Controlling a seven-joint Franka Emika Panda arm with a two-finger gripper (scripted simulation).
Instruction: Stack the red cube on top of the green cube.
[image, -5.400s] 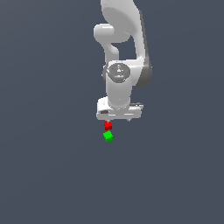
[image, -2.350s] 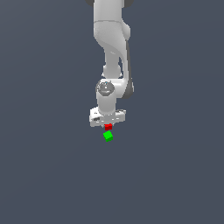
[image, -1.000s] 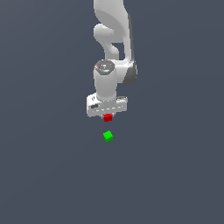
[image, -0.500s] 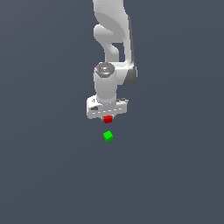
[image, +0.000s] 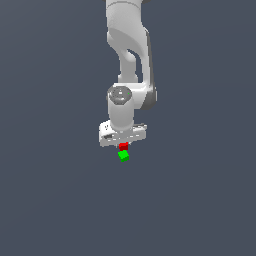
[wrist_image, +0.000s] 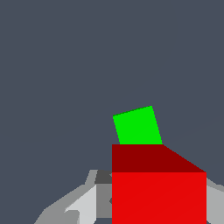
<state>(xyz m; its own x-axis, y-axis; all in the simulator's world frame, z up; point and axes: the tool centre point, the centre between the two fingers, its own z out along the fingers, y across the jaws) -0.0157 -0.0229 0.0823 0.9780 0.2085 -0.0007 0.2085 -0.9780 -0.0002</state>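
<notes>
Jaws: clamped on the red cube (image: 123, 146), gripper (image: 123, 145) at centre frame in the exterior view. Green cube (image: 123, 156): on the surface directly beneath, rotated relative to the red one. Step advice: square the faces, centre over green, lower gently, release only at contact.

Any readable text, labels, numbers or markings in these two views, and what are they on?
None readable in either view.
The red cube and the green cube have plain faces, no lettering.
The gripper and arm are plain white and grey; small dark specks on the gripper body in the exterior view are too small to read as text.
The grey surface carries no markings.
</notes>
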